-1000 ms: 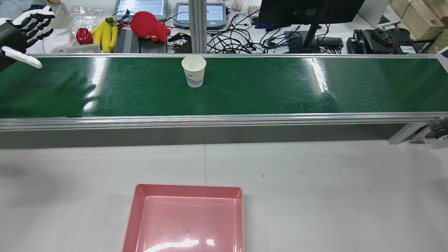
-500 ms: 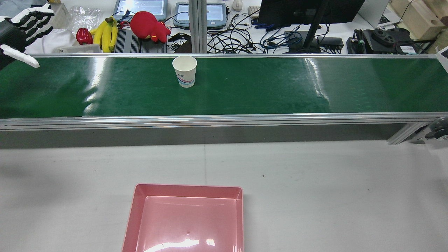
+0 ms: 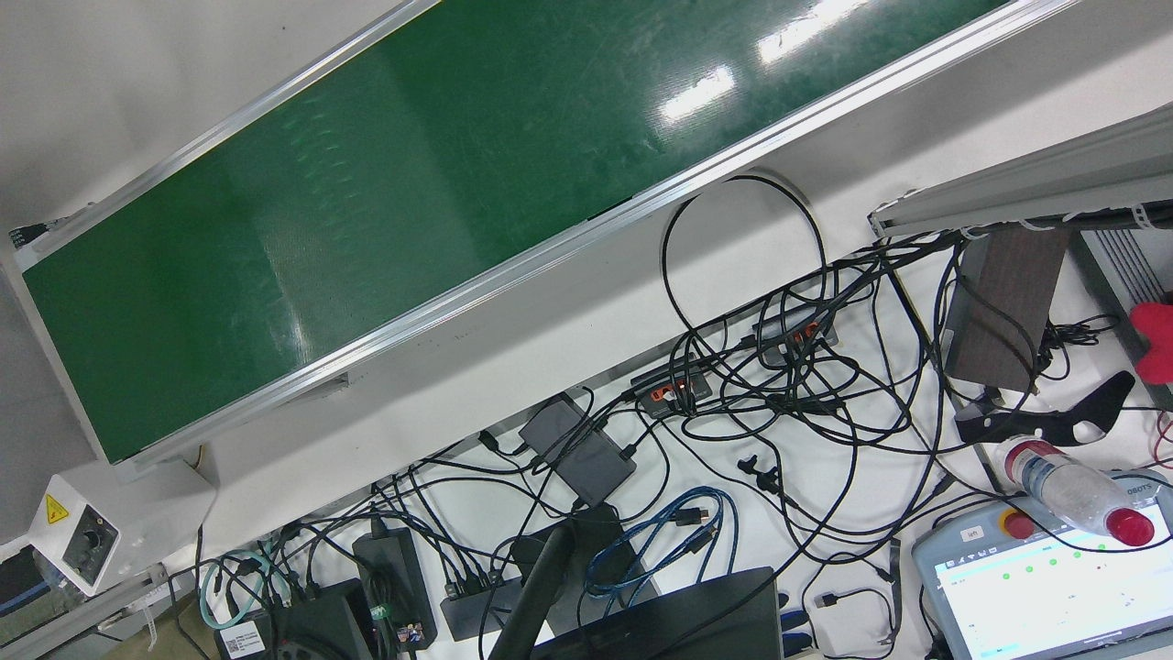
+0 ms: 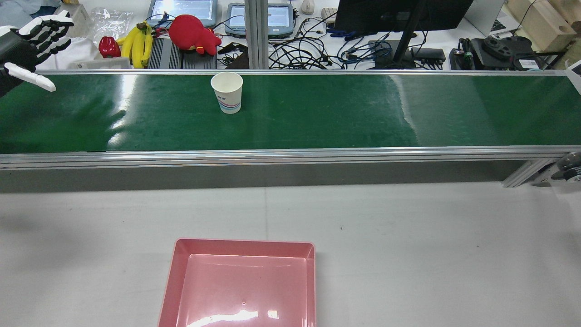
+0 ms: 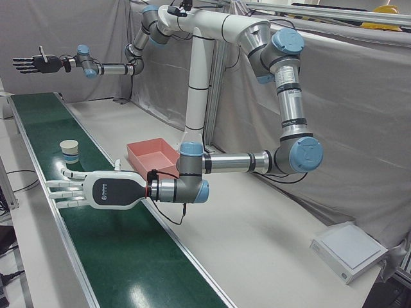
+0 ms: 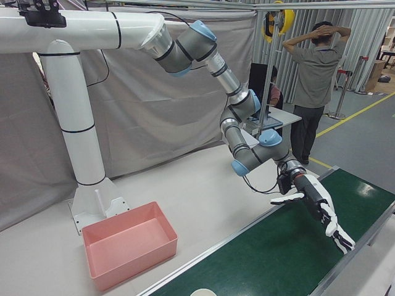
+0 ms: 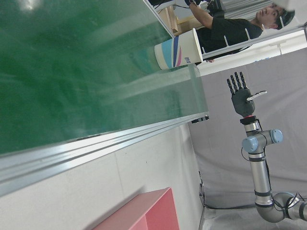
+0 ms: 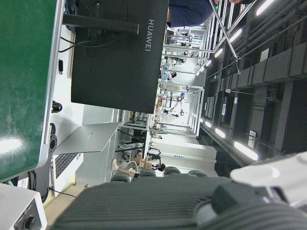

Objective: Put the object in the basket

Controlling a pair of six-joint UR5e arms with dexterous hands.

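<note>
A white paper cup [image 4: 227,93] stands upright on the green conveyor belt [image 4: 317,118], and shows in the left-front view [image 5: 69,151] and the left hand view [image 7: 180,48]. My left hand [image 4: 27,45] is open and empty, hovering above the belt's left end with its palm facing the cup, well apart from it; it also shows in the left-front view [image 5: 96,190]. My right hand [image 6: 315,203] is open and empty over the belt's other end, and appears far off in the left-front view [image 5: 38,64]. The pink basket [image 4: 245,245] sits empty on the grey table.
Bananas [image 4: 138,43], a red plush toy [image 4: 193,34], cables and a monitor [image 4: 399,13] lie on the desk beyond the belt. A raised aluminium rail [image 4: 290,156] edges the belt on the basket side. A person [image 6: 315,74] stands past the belt's end.
The cup has travelled left along the belt toward my left hand. The left hand has stayed almost in place. The basket has not moved.
</note>
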